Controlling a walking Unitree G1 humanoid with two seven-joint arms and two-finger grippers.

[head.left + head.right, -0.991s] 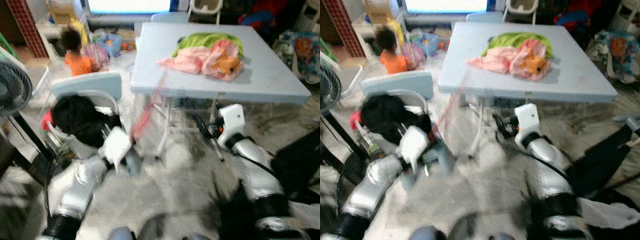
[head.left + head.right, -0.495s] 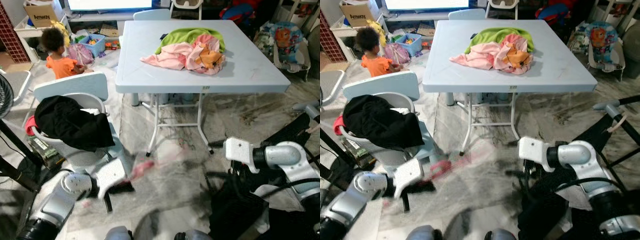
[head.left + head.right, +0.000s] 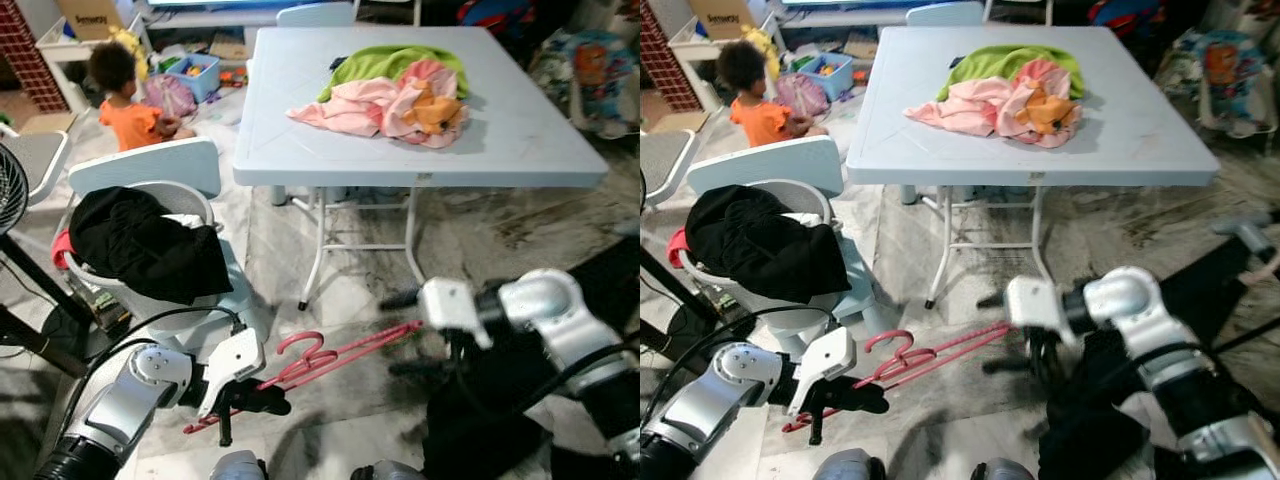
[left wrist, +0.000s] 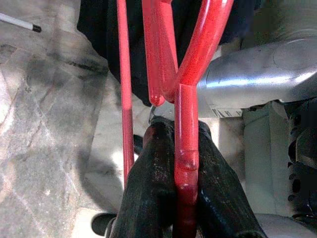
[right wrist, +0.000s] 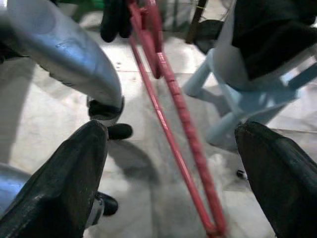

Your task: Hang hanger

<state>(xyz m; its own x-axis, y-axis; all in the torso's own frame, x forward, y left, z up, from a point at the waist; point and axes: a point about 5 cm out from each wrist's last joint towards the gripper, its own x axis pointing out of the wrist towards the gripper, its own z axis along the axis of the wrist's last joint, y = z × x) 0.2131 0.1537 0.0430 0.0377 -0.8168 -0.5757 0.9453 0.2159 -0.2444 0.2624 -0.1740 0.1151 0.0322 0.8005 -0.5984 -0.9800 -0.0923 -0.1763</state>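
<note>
Pink hanger [image 3: 330, 358] pinched by low left gripper [image 3: 262, 398].

Hardly any readable text. Cardboard box [image 3: 88, 14] at the top left edge, on the white shelf [image 3: 62, 40]: dark print on its front face, cropped by the frame, too blurred to spell out. Small white label [image 4: 224, 112] on a silver cylinder of my base, seen from my left wrist camera: dark marks on it, too small to read. No legible brand, number or sign anywhere else.
</note>
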